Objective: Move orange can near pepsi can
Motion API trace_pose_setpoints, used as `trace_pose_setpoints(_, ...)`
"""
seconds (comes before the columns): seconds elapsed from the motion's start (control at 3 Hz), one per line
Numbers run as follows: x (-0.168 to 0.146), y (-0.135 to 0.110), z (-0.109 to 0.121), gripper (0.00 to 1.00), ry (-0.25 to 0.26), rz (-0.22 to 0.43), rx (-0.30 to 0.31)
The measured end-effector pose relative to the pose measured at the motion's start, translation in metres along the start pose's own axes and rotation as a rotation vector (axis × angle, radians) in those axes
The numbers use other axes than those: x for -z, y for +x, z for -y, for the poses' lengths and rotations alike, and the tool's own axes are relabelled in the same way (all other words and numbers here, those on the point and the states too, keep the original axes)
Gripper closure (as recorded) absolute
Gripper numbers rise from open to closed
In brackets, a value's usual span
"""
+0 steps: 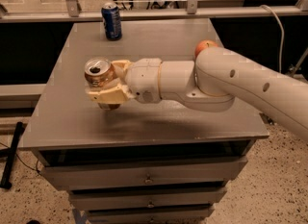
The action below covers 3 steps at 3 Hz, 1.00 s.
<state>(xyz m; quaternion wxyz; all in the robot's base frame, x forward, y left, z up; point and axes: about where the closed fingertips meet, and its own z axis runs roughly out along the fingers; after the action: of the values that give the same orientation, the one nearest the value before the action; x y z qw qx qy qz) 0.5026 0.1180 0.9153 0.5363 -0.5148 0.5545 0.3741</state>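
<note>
Gripper (pixel 103 80), fingers clamped on the orange can (pixel 98 72), holds it upright just off the table (pixel 159 35), well in front of the pepsi can (pixel 111 21); carry level straight toward pepsi, stop short w/o bumping it, as pepsi stands by the back edge, w/ bare top btwn & apple (pixel 204 47) well off to pepsi's side.
</note>
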Motion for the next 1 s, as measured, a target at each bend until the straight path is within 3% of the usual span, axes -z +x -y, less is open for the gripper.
trace_pose_setpoints(0.33, 0.0, 0.0, 0.0, 1.0, 0.0, 0.0, 0.0)
trace_pose_setpoints(0.67, -0.003, 0.003, 0.025, 1.0, 0.029, 0.032, 0.021)
trace_pose_setpoints(1.0, -0.005, 0.014, 0.081, 1.0, 0.073, 0.061, 0.057)
